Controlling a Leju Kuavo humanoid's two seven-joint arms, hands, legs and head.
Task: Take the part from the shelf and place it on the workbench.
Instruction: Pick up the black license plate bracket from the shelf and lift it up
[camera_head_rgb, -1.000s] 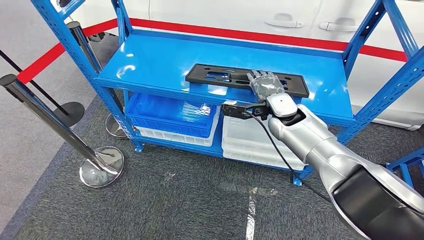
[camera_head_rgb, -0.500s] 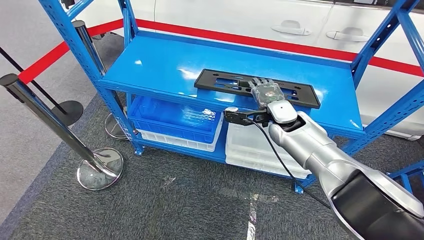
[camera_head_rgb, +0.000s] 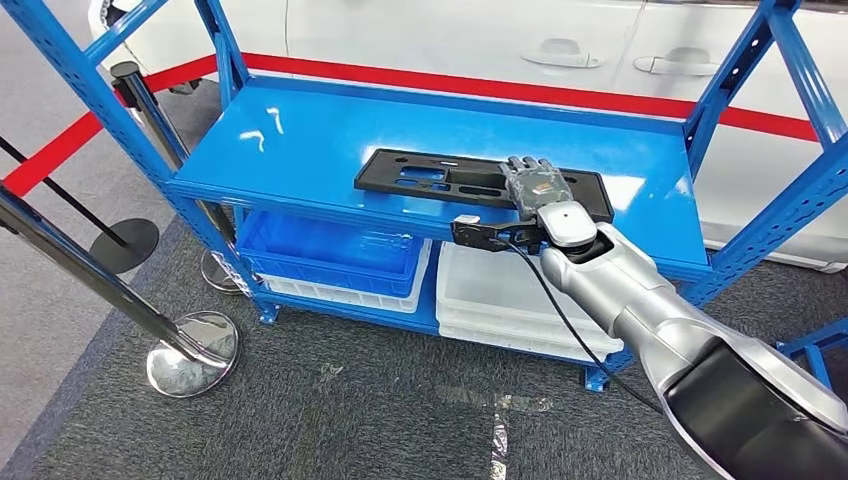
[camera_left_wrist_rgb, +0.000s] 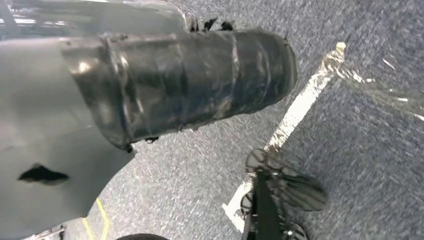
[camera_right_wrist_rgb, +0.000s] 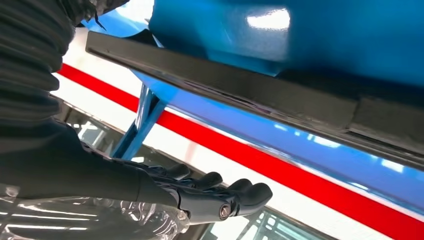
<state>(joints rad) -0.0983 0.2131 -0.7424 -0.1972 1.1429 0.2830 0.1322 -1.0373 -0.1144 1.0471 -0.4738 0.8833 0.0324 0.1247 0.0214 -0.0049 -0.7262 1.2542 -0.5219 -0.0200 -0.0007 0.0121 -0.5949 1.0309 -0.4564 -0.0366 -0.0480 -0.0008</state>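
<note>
I'm looking at the blue shelf (camera_head_rgb: 300, 150), 1 long black part (camera_head_rgb: 440, 180) lying flat on its top deck near the front edge, long axis running side to side across my view. My right hand (camera_head_rgb: 535, 185) lies over the part's right-hand end, fingers stretched forward across it; whether they're clamped on it, I can't tell. In the right wrist view the fingers (camera_right_wrist_rgb: 220, 192) look extended, not curled. The left hand I can't judge. Right arm is clearly the nearer one.
</note>
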